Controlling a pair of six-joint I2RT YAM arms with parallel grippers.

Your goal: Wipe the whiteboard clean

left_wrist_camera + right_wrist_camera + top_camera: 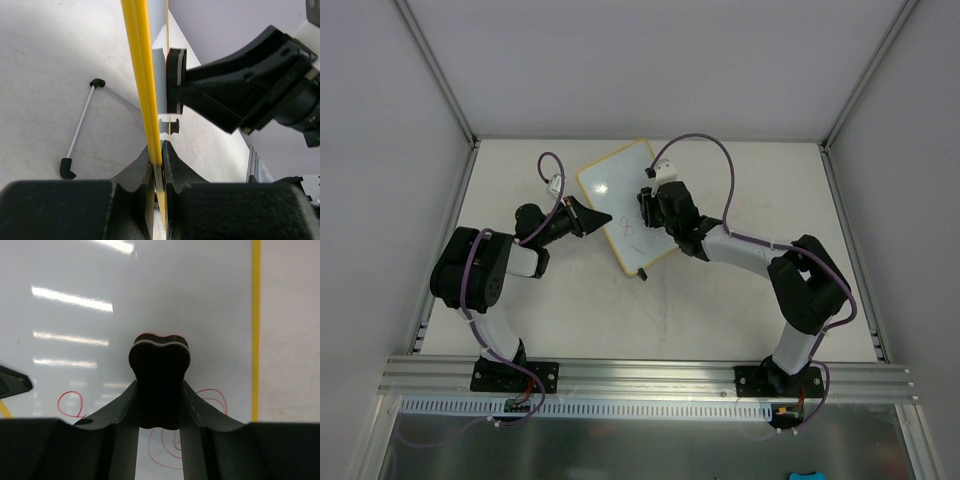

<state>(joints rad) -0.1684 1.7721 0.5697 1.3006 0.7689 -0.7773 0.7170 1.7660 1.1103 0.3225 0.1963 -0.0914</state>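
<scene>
The whiteboard (620, 195), white with a yellow rim, lies tilted at the table's middle back. Red marker scribbles (212, 399) show on it in the right wrist view. My left gripper (602, 217) is shut on the board's left edge; the left wrist view shows the yellow rim (141, 75) pinched between the pads. My right gripper (655, 203) is shut on a small black eraser (160, 365) and holds it against the board's face. The eraser (175, 80) also shows pressed on the board in the left wrist view.
A thin grey stand rod with black end caps (80, 127) sticks out behind the board. A black foot (642, 274) sticks out at the board's near corner. White walls enclose the table, and an aluminium rail (640, 375) runs along the near edge.
</scene>
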